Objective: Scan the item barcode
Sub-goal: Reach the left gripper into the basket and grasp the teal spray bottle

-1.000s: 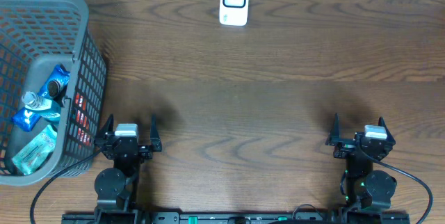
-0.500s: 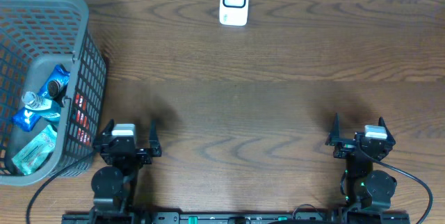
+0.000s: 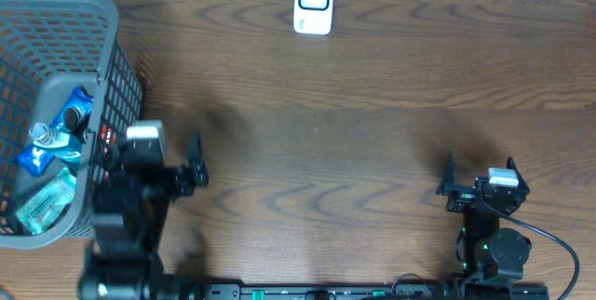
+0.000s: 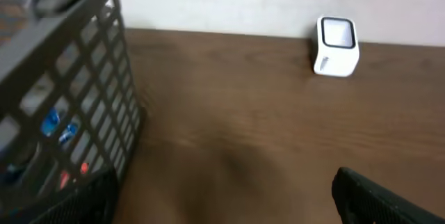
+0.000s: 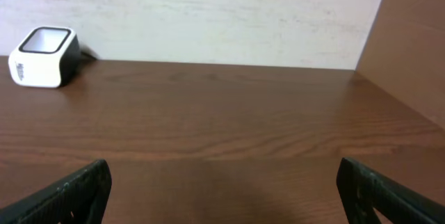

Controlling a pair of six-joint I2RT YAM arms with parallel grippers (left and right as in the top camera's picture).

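Wooden table (image 3: 372, 132): the white scanner (image 3: 314, 4) stands at the far edge, window up. In the grey basket (image 3: 126, 95), left, packets (image 3: 73, 114) lie slantwise, half hidden by mesh. Both the left hand (image 3: 149, 171) and the right hand (image 3: 480, 171) gape wide, empty.

overhead: straight down on table (image 3: 372, 151) | 2 wrists: low, forward, sharing scanner (image 4: 336, 46)

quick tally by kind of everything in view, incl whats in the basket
basket: 1
barcode scanner: 1
pincers: 2, left pincer and right pincer, both open
blue packets: 2
teal pouch: 1
bottle: 1
total: 8, though the pile in the basket overlaps and may hide more
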